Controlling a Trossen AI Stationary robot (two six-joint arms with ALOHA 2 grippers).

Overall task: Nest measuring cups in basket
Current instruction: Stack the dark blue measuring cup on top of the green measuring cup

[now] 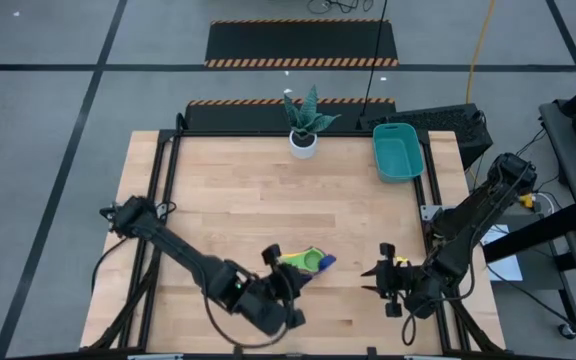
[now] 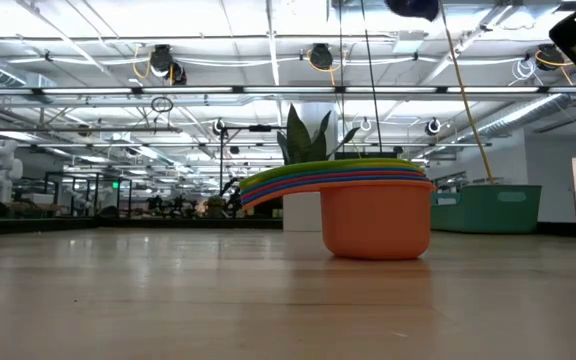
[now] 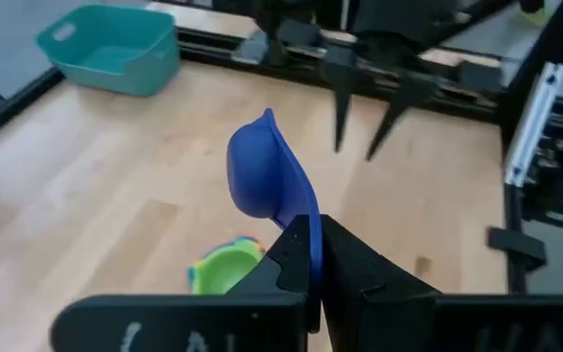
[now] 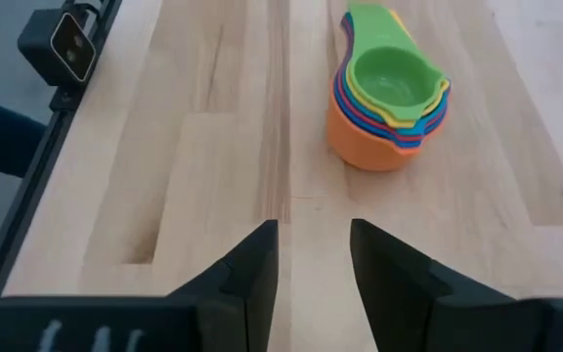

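A nested stack of measuring cups (image 4: 389, 93) stands on the table's near middle, orange at the bottom and green on top (image 2: 373, 205) (image 1: 306, 262). My left gripper (image 3: 313, 235) is just left of it, shut on a single blue cup (image 3: 262, 176) held above the stack (image 3: 225, 269); its bowl shows in the high view (image 1: 326, 262). My right gripper (image 4: 311, 259) (image 1: 380, 278) is open and low over the table to the right of the stack, pointing at it. The teal basket (image 1: 398, 150) (image 3: 110, 44) sits on the table at the far right. My left gripper pinches the blue cup's handle (image 3: 309, 217) between its two fingers, with the handle running along the fingers and the bowl (image 3: 260, 174) pointing away toward the right arm. The cup is lifted clear of the table and hangs over the stack.
A white pot with a plant (image 1: 303, 130) stands at the far edge's middle, left of the basket. Bare wood lies between the stack and the basket (image 2: 488, 208). A small black box (image 4: 62, 44) sits on the table's frame rail near my right gripper.
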